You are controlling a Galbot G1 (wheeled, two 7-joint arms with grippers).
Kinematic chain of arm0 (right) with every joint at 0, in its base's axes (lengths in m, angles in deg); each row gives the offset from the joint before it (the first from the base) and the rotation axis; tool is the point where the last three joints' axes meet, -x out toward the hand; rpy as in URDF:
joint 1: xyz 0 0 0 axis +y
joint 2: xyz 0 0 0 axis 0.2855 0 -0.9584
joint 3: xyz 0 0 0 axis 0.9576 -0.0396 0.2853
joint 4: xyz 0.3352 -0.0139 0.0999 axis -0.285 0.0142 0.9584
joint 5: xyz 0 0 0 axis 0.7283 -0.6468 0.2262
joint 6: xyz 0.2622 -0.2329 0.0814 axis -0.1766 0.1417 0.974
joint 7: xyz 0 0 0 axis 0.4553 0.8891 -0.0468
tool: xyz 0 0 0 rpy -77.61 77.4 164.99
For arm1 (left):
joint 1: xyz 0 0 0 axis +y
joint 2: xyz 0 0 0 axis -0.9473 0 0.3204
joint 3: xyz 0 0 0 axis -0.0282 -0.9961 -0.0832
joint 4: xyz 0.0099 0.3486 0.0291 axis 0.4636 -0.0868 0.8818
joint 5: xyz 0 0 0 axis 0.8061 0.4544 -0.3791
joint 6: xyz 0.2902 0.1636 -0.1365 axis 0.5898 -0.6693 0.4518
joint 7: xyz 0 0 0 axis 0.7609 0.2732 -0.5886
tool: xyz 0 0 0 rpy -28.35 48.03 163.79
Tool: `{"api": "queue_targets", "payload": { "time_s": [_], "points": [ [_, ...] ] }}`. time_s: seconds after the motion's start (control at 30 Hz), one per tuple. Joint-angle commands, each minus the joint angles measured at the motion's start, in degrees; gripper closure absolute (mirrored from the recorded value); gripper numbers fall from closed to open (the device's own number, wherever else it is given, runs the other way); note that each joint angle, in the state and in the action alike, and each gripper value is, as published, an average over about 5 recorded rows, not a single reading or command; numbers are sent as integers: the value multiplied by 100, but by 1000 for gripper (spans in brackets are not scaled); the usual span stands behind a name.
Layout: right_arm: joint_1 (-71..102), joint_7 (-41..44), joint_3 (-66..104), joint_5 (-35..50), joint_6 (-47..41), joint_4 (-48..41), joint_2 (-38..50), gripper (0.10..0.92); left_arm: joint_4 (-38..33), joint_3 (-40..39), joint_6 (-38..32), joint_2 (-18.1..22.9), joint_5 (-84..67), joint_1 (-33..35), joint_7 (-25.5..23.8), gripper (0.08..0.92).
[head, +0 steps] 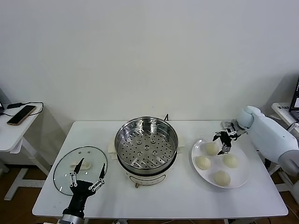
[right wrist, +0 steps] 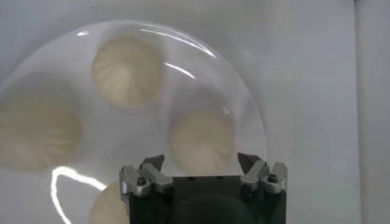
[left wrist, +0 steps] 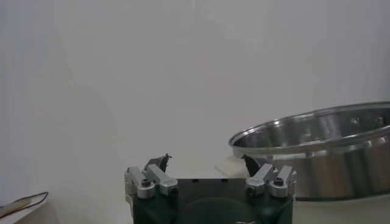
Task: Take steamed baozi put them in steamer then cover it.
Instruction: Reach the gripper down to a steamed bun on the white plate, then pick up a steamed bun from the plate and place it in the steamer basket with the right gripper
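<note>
Your right gripper (head: 223,143) hangs over the far edge of the white plate (head: 239,182) at the right of the white table (head: 187,198), fingers spread wide with nothing between them. It sits just above the farthest of the four steamed baozi (head: 211,148); the other three (head: 202,162) (head: 230,160) (head: 222,178) lie nearer you on the same plate, apart from one another. From your right wrist camera you look straight down on the plate, with one bun (right wrist: 203,143) showing just ahead of the parted fingertips (right wrist: 154,165) and another (right wrist: 127,71) farther off. The steamer (head: 146,145) stands in the middle of the table, uncovered, with its perforated tray bare. Your left gripper (head: 87,173) is held high at the near left, over the near edge of the glass lid (head: 65,163), which lies flat on the table to the left of the steamer; its fingers too stand wide apart and hold nothing. Your left wrist camera shows the steamer's steel wall (left wrist: 341,158) off to one side.
</note>
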Motion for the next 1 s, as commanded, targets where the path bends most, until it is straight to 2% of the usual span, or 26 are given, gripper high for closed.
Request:
{"api": "queue_targets", "payload": {
  "time_s": [0.03, 0.23, 0.37, 0.67, 0.8, 1.0],
  "points": [
    [-50, -45, -87, -148, 46, -183, -193, 214, 1, 9, -5, 4, 0, 8, 3, 177],
    [-97, -137, -124, -125, 135, -39, -123, 277, -15, 23, 1, 12, -2, 0, 18, 177],
    [-288, -136, -321, -16, 218, 373, 77, 312, -42, 19, 12, 9, -8, -22, 27, 177],
    [-2006, 59, -1486, 607, 1357, 2598, 653, 338, -82, -39, 20, -23, -14, -71, 45, 177],
    [-2852, 83, -1929, 730, 1818, 3259, 343, 338, -119, -71, 19, -25, -13, -55, 52, 177],
    [-3396, 91, -2233, 558, 2411, 3718, -468, 348, -163, -84, 5, -27, -12, -10, 67, 177]
  ]
}}
